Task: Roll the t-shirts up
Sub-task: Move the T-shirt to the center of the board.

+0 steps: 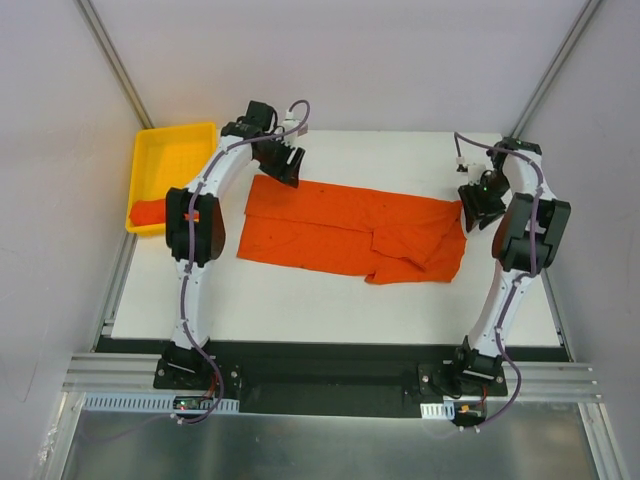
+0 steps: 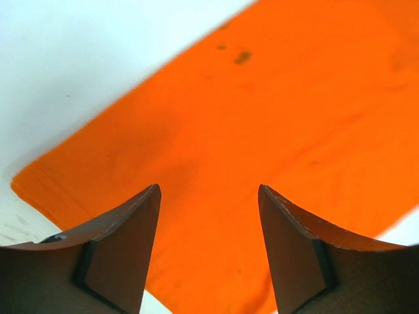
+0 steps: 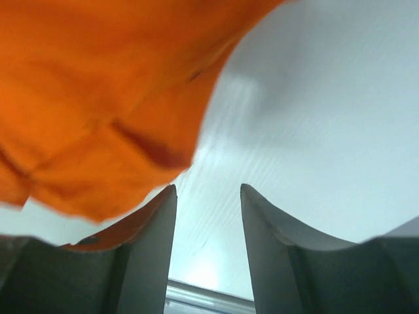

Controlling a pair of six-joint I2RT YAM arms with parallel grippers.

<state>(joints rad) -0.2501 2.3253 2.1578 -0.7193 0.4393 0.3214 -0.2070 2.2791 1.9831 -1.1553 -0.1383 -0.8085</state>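
- T-shirt [image 1: 350, 235]: a bright orange one lies flat on the white table [image 1: 330, 310], folded into a long band that stretches between the two claws. No part of it is rolled yet, so the rolling itself is all still to do.
- Right claw [image 1: 478, 210]: it sits at the band's right end with its fingers apart and nothing clamped. In its wrist view the cloth edge lies just beside the left finger [image 3: 154, 222]. Whether the cloth touches that finger is hard to say, as the view is blurred.
- Left claw [image 1: 285, 165]: it hangs over the band's far left corner, fingers spread wide and empty, with the cloth directly below the gap and the corner edge just to the claw's left.
- Yellow tray [image 1: 175, 130]: it stands off to the left of the left claw and holds a second orange bundle [image 1: 150, 211]. This is probably another t-shirt, and its state cannot be made out.
- Judgement: the folding looks done. A grip on the far edge with both claws and the roll towards the near side are what remain.
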